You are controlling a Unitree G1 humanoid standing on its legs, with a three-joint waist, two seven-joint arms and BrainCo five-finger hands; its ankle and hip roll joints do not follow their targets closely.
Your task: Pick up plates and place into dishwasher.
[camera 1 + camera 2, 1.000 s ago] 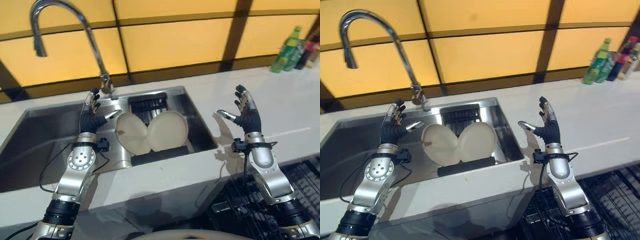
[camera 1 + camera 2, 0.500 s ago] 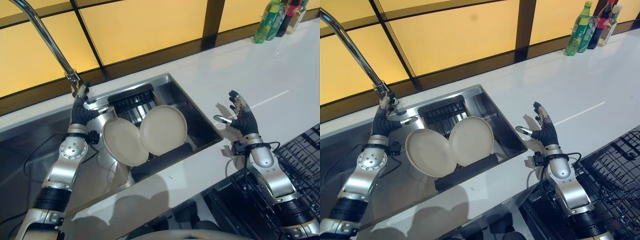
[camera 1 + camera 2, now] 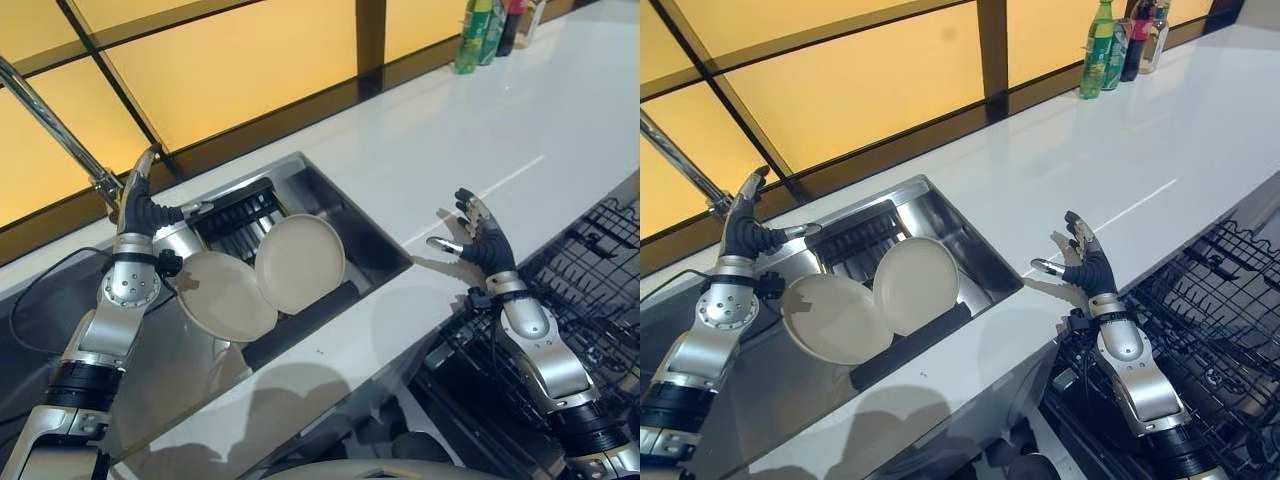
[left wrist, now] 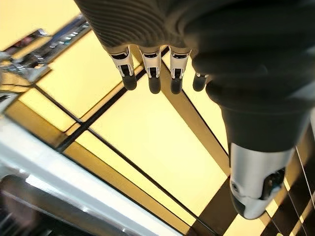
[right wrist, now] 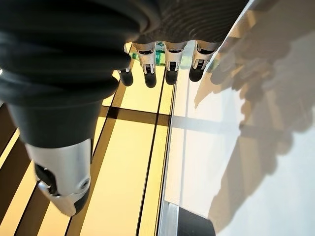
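The tap [image 3: 60, 135] is cut off above the sink [image 3: 375, 245]; one plate [image 3: 222, 295] is partly covered by the other plate [image 3: 300, 263].

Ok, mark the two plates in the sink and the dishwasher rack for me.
Left plate [image 3: 222, 296]: left eye view, centre of its face.
Right plate [image 3: 300, 263]: left eye view, centre of its face.
Dishwasher rack [image 3: 1215, 325]: right eye view, black wire grid at lower right.

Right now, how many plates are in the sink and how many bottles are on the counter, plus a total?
Plates in the sink: 2, one nearer the left hand and one beside it.
Bottles at the counter's far end: 3, green, clear, dark.
Total: 5.
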